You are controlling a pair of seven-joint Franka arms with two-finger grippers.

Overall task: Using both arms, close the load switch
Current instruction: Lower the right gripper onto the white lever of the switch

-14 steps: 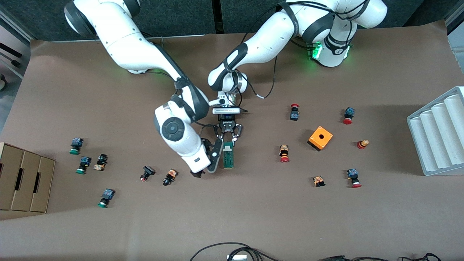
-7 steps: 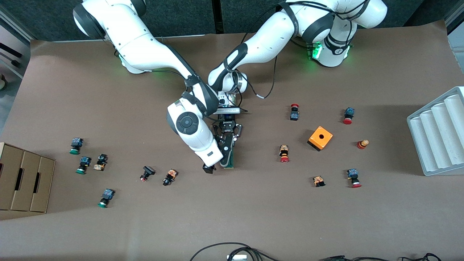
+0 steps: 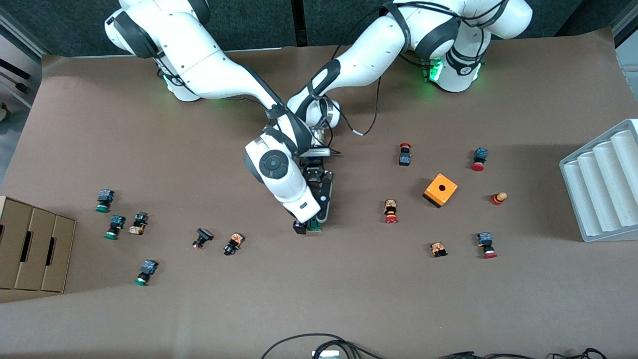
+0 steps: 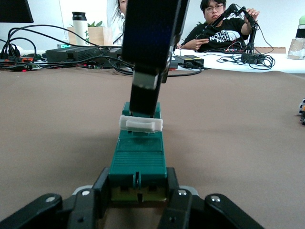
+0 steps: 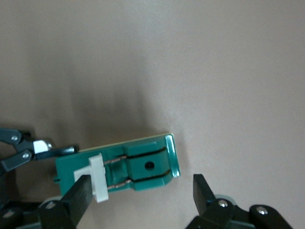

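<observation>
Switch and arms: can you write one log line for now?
left tool: shut on switch | right tool: open, over switch | switch: on table

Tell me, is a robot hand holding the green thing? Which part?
Yes. The left gripper is shut on the load switch, pinching the end nearest its white piece. The right gripper hangs over it, jaws open, holding nothing.

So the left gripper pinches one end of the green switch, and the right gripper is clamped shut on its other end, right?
Not quite. The left gripper does pinch one end of the green switch, but the right gripper is open, one finger over the white piece. The right wrist view shows it.
</observation>
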